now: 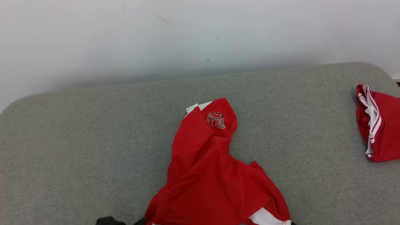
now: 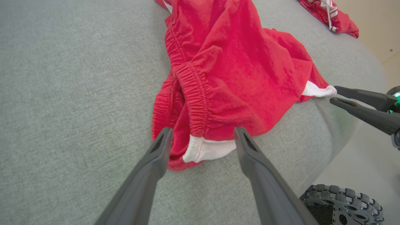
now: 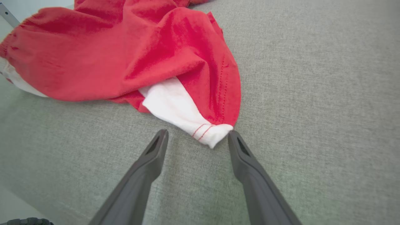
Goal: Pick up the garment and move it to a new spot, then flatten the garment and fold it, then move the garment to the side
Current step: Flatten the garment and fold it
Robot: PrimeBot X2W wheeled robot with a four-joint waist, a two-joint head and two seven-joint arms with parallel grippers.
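The garment [image 1: 212,168] is a pair of red shorts with white trim, lying crumpled on the grey cushioned surface [image 1: 78,140] near its front edge. In the left wrist view my left gripper [image 2: 203,129] is open, its fingers straddling the elastic waistband and a white corner of the garment [image 2: 237,72]. In the right wrist view my right gripper [image 3: 197,133] is open, its tips on either side of the white hem corner of the garment [image 3: 125,56], low over the surface. The right gripper [image 2: 333,94] also shows at the garment's far corner.
A second red garment with white stripes [image 1: 379,125] lies at the surface's right end. A white wall [image 1: 187,37] stands behind. The cushion's front edge drops off just before my grippers, with a wheel [image 2: 340,203] of my base below it.
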